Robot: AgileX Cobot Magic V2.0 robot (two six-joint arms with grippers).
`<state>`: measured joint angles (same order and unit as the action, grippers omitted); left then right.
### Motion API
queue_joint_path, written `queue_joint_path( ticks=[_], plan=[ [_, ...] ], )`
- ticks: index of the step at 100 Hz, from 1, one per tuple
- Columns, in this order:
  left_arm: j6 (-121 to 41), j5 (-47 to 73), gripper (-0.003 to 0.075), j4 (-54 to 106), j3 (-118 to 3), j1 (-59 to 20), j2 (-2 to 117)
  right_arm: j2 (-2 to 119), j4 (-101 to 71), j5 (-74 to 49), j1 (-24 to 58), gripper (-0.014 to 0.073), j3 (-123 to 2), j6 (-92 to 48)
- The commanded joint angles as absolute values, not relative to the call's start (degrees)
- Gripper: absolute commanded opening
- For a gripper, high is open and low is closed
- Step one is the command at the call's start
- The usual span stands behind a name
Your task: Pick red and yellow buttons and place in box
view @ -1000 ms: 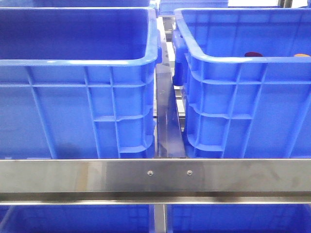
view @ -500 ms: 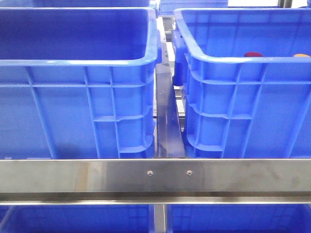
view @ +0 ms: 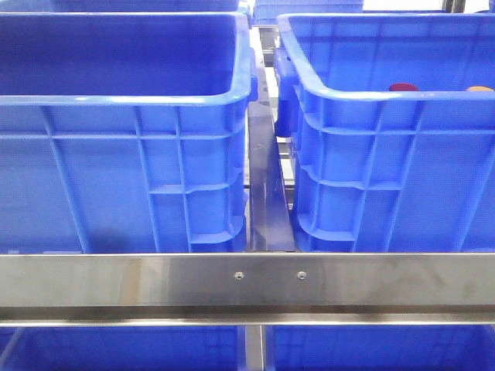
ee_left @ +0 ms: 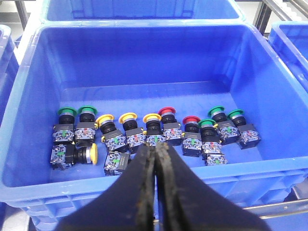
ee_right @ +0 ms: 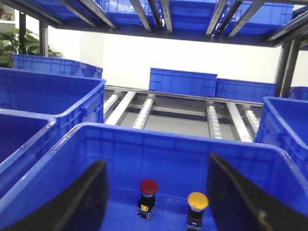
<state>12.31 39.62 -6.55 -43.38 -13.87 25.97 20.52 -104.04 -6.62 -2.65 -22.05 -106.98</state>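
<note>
A red button (ee_right: 148, 186) and a yellow button (ee_right: 198, 200) stand upright on the floor of a blue box (ee_right: 144, 144). My right gripper (ee_right: 156, 161) is open and empty, and the two buttons show between its fingers, farther off. In the front view only their caps show, red (view: 403, 87) and orange-yellow (view: 481, 89), over the rim of the right crate (view: 387, 154). My left gripper (ee_left: 156, 147) is shut and empty above the near rim of another blue crate (ee_left: 144, 53). That crate holds several red, yellow and green buttons, among them a red one (ee_left: 167, 112) and a yellow one (ee_left: 104, 119). Neither gripper shows in the front view.
A second deep blue crate (view: 124, 154) stands at the left in the front view. A narrow gap with a dark divider (view: 269, 193) separates the two crates. A steel rail (view: 247, 282) runs across the front. More blue crates and roller tracks (ee_right: 144, 110) lie behind.
</note>
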Motion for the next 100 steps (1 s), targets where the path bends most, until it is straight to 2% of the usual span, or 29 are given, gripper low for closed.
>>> queue_joint_path(
  ticks=[1,16,26,100],
  plan=[
    [12.82,35.82,-0.0019,-6.46,-44.75,-13.71,26.29,19.11,-109.94,-6.96,-2.58,0.0338,-22.54,-106.79],
    [12.82,35.82,-0.0019,-6.46,-44.75,-13.71,26.29,18.69,-109.94,-6.92,-2.58,0.0062,-21.88,-106.79],
    [12.82,35.82,-0.0019,-6.46,-44.75,-13.71,26.29,18.69,-109.94,-6.98,-2.58,-0.0074,-21.88,-106.79],
    [12.82,35.82,-0.0019,-6.46,-44.75,-13.71,26.29,18.69,-109.94,-7.04,-2.58,-0.0068,-21.88,-106.79]
  ],
)
